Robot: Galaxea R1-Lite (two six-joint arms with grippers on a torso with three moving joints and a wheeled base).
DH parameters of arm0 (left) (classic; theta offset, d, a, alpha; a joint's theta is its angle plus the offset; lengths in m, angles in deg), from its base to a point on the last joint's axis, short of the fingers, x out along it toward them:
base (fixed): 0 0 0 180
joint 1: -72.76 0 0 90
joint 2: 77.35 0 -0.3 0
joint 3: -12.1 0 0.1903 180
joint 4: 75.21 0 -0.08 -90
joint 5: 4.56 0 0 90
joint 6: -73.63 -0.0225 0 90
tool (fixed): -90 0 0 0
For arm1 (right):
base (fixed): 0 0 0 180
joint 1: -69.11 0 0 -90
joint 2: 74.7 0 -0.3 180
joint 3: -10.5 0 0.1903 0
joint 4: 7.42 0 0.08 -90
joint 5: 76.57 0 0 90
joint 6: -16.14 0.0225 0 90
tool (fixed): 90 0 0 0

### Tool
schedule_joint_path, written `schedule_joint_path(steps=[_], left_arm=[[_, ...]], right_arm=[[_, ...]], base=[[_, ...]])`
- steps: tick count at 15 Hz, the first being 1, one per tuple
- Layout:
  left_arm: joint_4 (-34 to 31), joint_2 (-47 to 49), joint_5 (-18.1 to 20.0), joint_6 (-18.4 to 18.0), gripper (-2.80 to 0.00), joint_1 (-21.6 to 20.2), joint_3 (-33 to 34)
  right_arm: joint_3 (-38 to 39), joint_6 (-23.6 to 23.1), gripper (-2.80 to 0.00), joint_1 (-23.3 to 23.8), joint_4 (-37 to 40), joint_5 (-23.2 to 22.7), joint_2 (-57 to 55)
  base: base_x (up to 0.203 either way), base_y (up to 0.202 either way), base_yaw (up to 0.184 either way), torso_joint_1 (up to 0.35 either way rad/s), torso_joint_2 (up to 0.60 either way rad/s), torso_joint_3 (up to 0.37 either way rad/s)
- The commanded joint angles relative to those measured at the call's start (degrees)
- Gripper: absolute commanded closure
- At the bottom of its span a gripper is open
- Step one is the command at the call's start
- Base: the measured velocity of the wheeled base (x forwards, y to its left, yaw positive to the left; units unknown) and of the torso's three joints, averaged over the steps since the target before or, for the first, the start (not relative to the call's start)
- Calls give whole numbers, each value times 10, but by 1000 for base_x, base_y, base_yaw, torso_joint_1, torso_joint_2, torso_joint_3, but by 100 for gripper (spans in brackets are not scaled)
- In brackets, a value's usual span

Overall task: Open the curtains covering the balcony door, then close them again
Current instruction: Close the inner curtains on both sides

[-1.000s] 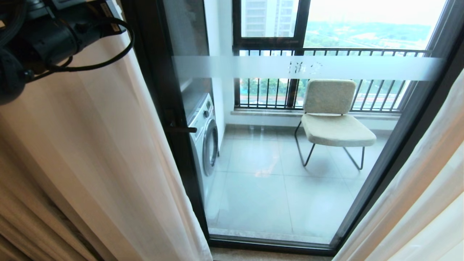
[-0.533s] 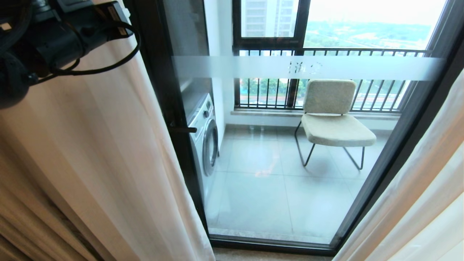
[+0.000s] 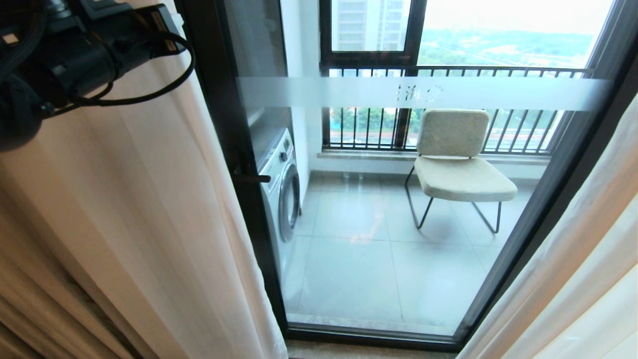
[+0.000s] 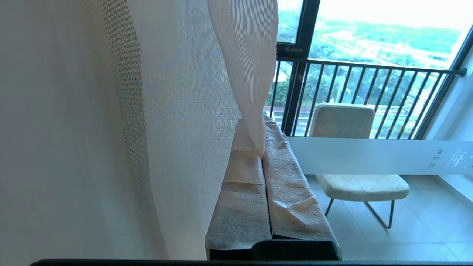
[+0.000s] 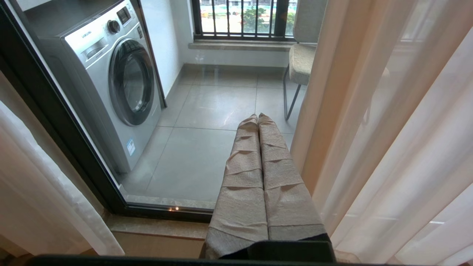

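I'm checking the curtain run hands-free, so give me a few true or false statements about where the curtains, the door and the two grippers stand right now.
1. The left gripper is shut on the edge of a sheer white panel. True.
2. The curtains fully cover the balcony door. False: they are parted and the glass shows between them.
3. The right gripper holds the curtain beside it. False: its fingers are shut on nothing, with the curtain apart from them.
4. A washing machine stands behind the glass. True.
5. The chair lies tipped over. False: it stands upright on the balcony floor.
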Motion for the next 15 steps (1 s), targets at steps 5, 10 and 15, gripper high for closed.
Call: schedule_joint_path(steps=[5, 10, 15], left_arm=[[-1, -2, 0, 1, 0, -2, 5], [3, -4, 0, 1, 0, -2, 15], [4, -10, 0, 1, 0, -2, 28]], right_arm=[[0, 0, 0, 0, 0, 0, 0], [0, 0, 0, 0, 0, 0, 0], [0, 0, 0, 0, 0, 0, 0]], base=[[0, 0, 0, 0, 0, 0], [88, 0, 1, -1, 3, 5], [61, 0, 0, 7, 1, 0]])
